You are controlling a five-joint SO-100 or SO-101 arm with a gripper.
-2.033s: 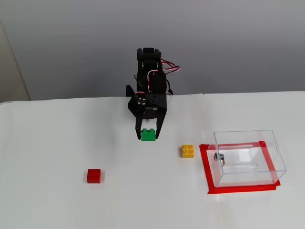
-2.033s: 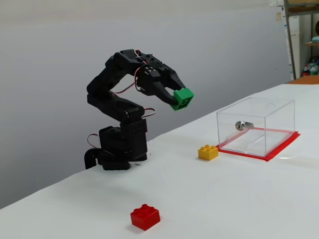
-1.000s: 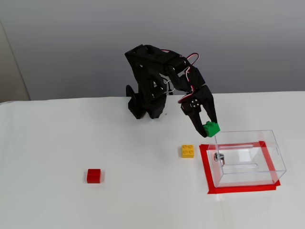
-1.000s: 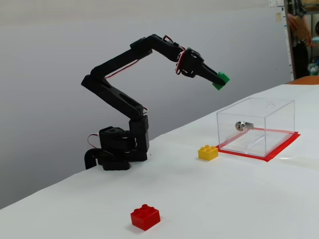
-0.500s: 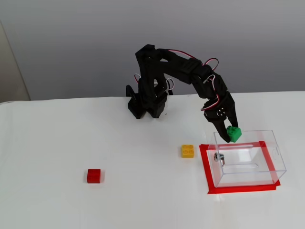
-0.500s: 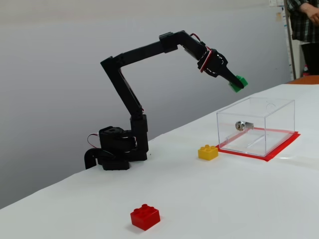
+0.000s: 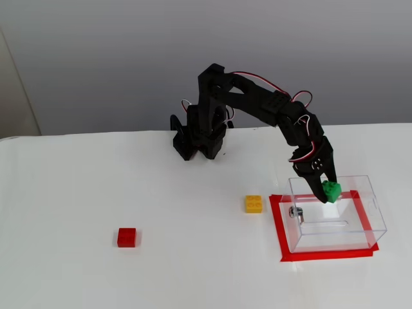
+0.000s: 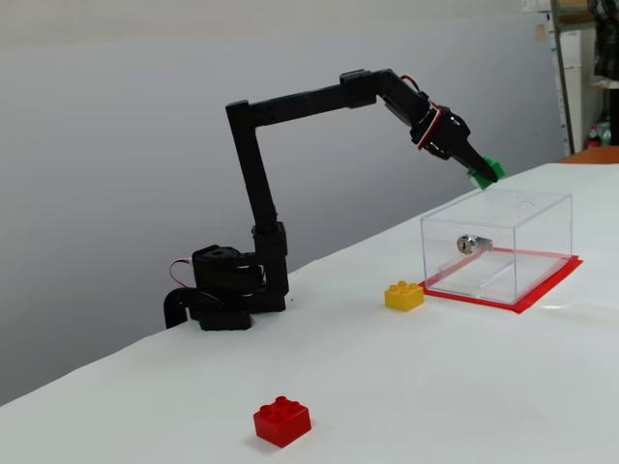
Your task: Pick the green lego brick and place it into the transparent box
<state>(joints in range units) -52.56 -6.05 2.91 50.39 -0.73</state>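
Fixed view from the front first: I've got the gripper (image 7: pixel 326 190) clamped on the green lego brick (image 7: pixel 331 191), holding it above the open top of the transparent box (image 7: pixel 370 212), over the back part of it. From the side fixed view, the brick (image 8: pixel 486 171) hangs clear of the box's (image 8: pixel 542 246) rim, up in the air, not touching the walls. It's roughly square, so I can't call a long axis; it sits tilted in the fingers, and I can't make out which way the studs face. The box stands on a red tape outline (image 7: pixel 280 232), metal fitting (image 8: pixel 468 244) on its wall. Yellow brick (image 7: pixel 253 203) lies just beside the box, red brick (image 7: pixel 127 237) well apart on the white table (image 7: pixel 77 193).
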